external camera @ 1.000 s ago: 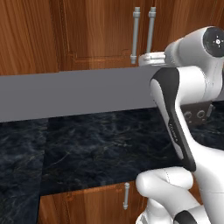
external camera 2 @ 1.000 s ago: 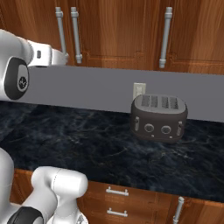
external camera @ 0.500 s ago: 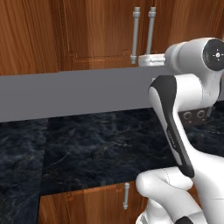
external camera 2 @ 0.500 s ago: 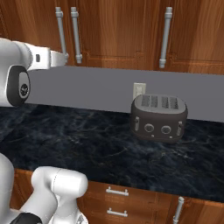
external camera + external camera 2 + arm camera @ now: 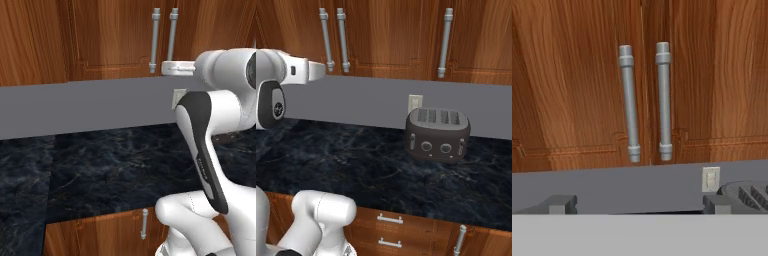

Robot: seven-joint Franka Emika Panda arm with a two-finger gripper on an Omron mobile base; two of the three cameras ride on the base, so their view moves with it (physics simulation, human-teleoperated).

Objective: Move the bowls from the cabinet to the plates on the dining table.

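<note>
While the arm [image 5: 210,150] reaches up from its base, the gripper [image 5: 637,204] hangs in front of the cabinet [image 5: 577,85] with its jaws spread wide and nothing between them. Straight ahead of it, both panelled doors are shut, and the two long silver handles [image 5: 646,102] stand upright side by side along the seam where the doors meet. From the left base view the hand [image 5: 177,67] sits just beside the lower ends of those handles [image 5: 163,39], though I cannot tell whether it touches them. With the doors closed, the bowls stay hidden from me. Below the cabinet runs a plain grey wall [image 5: 376,97] with a pale outlet [image 5: 415,103], and beneath that the black marble table [image 5: 346,165]. A dark toaster [image 5: 437,134] sits on it near the outlet, well off to the gripper's right.
</note>
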